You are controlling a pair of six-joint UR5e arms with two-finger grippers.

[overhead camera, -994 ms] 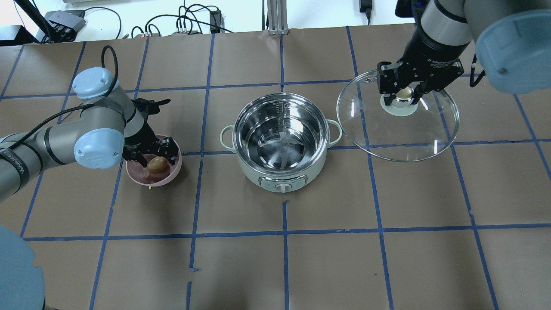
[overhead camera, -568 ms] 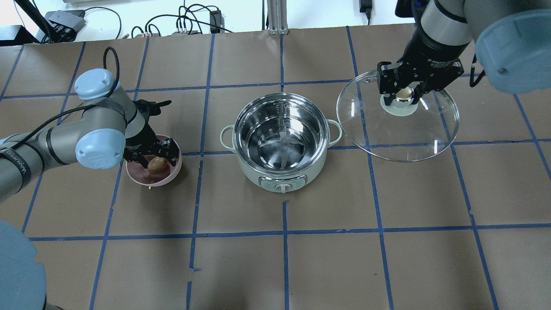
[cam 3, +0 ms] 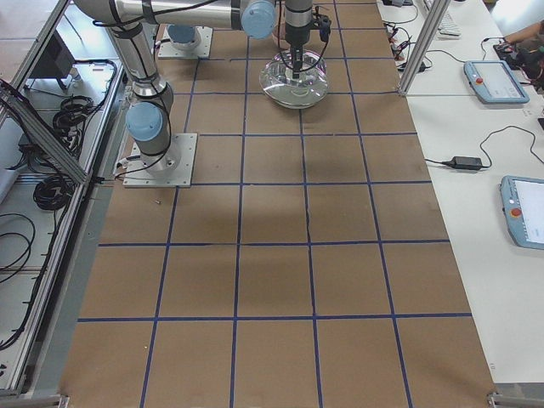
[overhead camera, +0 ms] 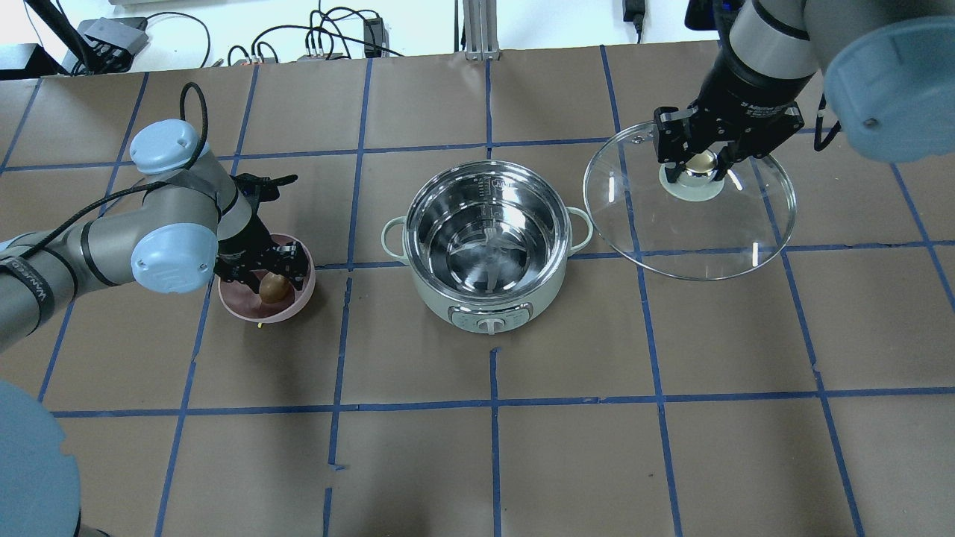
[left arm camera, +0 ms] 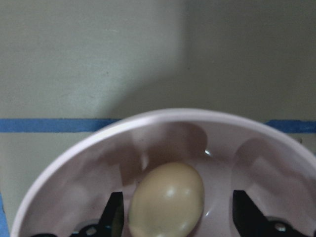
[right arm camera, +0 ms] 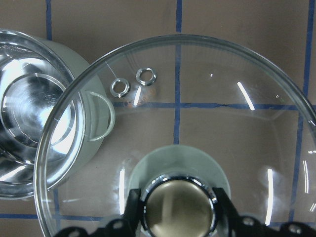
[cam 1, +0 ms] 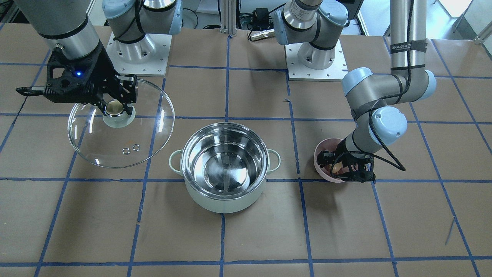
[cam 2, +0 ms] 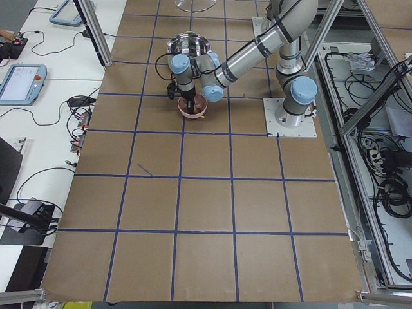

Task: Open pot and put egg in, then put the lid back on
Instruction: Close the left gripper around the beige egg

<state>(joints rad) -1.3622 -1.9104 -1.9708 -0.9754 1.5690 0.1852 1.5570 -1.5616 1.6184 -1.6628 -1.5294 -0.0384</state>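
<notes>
The mint-green pot (overhead camera: 440,306) stands open at the table's middle, its steel inside empty; it also shows in the front view (cam 1: 225,202). The tan egg (overhead camera: 274,287) lies in a pink bowl (overhead camera: 287,312) to the pot's left. My left gripper (overhead camera: 272,277) is open and reaches down into the bowl. In the left wrist view its fingers (left arm camera: 114,217) straddle the egg (left arm camera: 168,207). My right gripper (overhead camera: 700,160) is shut on the brass knob (right arm camera: 178,212) of the glass lid (overhead camera: 694,231). It holds the lid above the table to the pot's right.
Blue tape lines grid the brown table. The pot's control dial (overhead camera: 489,325) faces the near edge. Cables and boxes (overhead camera: 112,37) lie beyond the far edge. The lid's edge overlaps the pot's right handle (right arm camera: 101,118) in the right wrist view.
My left arm has shifted slightly and its gripper has sunk a little lower into the bowl around the egg. The right arm and the lid have not moved.
</notes>
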